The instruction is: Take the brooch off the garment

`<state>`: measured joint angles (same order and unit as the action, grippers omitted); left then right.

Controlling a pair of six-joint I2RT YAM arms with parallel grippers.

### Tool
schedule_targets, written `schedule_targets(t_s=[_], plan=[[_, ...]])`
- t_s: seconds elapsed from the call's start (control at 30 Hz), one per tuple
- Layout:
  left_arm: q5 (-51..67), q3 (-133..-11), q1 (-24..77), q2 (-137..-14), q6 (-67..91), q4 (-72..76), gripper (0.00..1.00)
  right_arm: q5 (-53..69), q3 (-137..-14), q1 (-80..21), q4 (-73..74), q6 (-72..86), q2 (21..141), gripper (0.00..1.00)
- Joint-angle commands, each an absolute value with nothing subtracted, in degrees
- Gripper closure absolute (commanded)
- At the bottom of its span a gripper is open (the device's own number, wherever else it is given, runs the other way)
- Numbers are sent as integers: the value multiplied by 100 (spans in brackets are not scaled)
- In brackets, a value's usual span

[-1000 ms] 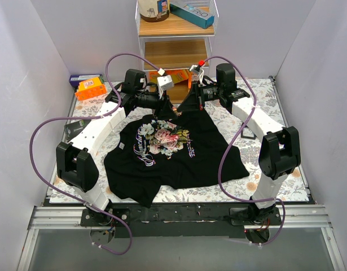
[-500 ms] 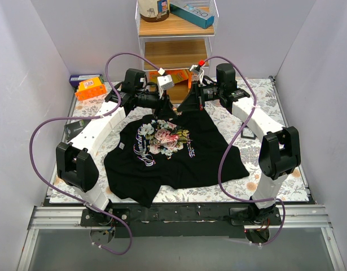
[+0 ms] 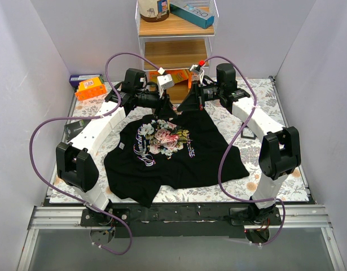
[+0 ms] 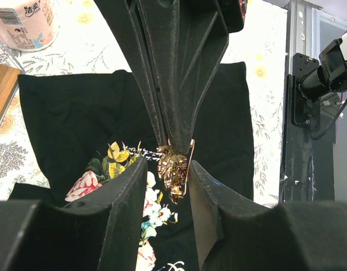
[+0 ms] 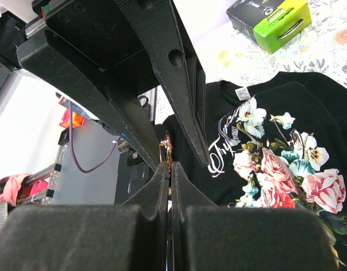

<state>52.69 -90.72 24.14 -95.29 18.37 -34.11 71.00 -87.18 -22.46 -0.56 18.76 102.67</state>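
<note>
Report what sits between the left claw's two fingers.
The brooch, at the right claw's shut tips; the left wrist view shows it.

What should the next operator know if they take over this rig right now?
Right gripper: shut on the brooch, pinching its top.
Left gripper: open, one finger on either side of the brooch.
Shirt: spread out below both grippers.
Done: brooch gripped and held over the flower print.
Left: set the brooch down.

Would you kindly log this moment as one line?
right pincer: shut on brooch | left pincer: open, straddling it | garment: spread below
</note>
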Motion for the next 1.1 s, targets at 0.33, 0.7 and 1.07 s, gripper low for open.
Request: schedule_targets(t_s=[0.33, 0.7, 1.07], plan=[[4492, -9193, 2435, -9633, 2092, -2945, 68, 7111, -8780, -2364, -71, 1592, 9861, 99], [3156, -9229, 2435, -9651, 2689, -2374, 75, 6926, -8859, -2452, 246, 1328, 9809, 99], [2848, -9255, 2382, -9282, 3147, -2180, 62, 6689, -8833, -2373, 387, 1362, 9852, 99]])
